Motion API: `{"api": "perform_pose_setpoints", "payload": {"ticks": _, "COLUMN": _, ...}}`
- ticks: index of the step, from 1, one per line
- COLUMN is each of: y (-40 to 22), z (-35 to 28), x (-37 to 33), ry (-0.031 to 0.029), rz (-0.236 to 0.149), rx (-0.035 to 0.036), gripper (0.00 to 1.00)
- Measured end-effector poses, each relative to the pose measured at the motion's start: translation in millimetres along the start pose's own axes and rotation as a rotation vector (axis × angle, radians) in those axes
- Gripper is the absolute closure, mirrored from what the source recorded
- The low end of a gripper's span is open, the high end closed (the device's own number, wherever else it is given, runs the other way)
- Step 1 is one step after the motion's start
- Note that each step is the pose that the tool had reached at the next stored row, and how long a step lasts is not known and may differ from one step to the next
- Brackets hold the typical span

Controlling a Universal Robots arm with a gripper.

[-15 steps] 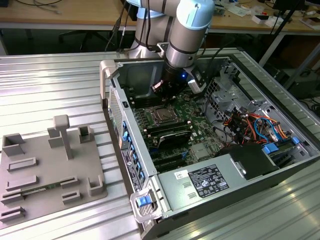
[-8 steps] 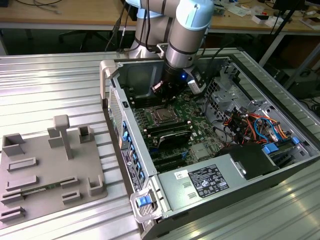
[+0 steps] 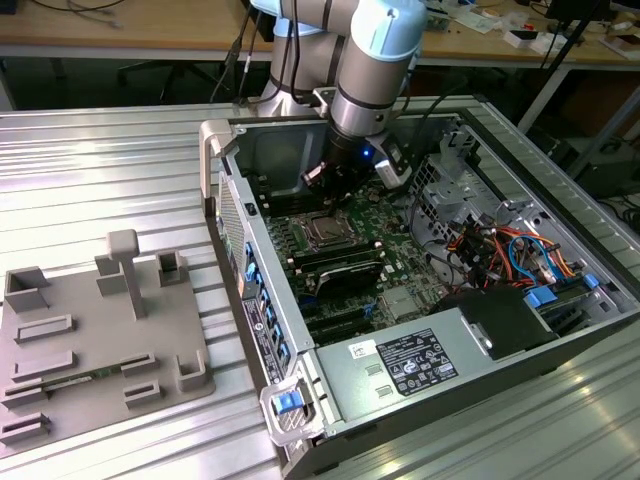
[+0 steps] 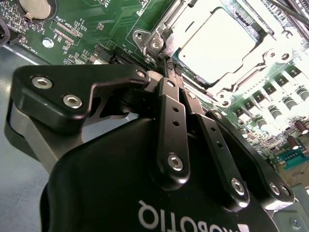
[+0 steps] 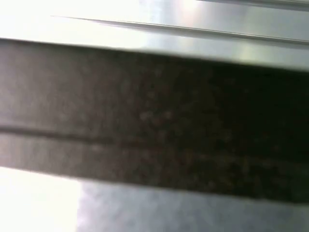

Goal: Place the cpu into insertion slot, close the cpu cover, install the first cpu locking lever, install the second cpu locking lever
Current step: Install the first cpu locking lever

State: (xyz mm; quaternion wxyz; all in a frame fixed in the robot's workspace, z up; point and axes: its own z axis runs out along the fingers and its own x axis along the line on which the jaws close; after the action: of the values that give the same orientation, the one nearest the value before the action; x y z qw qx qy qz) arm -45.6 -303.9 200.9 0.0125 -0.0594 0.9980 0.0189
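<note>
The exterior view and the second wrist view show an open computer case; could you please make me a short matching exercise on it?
Things:
1. cpu
2. cpu cover
3. gripper
4. grey fixture tray

States or places:
A. closed down around the chip
B. seated in the socket, silver top showing
C. outside the case, at the exterior view's left
D. fingers shut, tips at the socket's corner

Pairs: 1-B, 2-A, 3-D, 4-C

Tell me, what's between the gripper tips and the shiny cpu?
In the second wrist view, the gripper sits shut at the socket's corner. Between it and the cpu lies the cpu cover frame.
</note>
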Motion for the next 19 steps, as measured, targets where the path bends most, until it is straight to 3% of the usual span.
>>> {"api": "perform_pose_setpoints", "payload": {"ticks": 8, "y": 3.4, "z": 0.3, "x": -0.6, "ry": -0.0002, "rz": 0.000, "rx": -0.0008, "gripper": 0.89}}
{"api": "perform_pose_setpoints", "payload": {"ticks": 19, "y": 3.9, "z": -14.7, "x": -0.9, "ry": -0.0003, "rz": 0.000, "rx": -0.0008, "gripper": 0.89}}
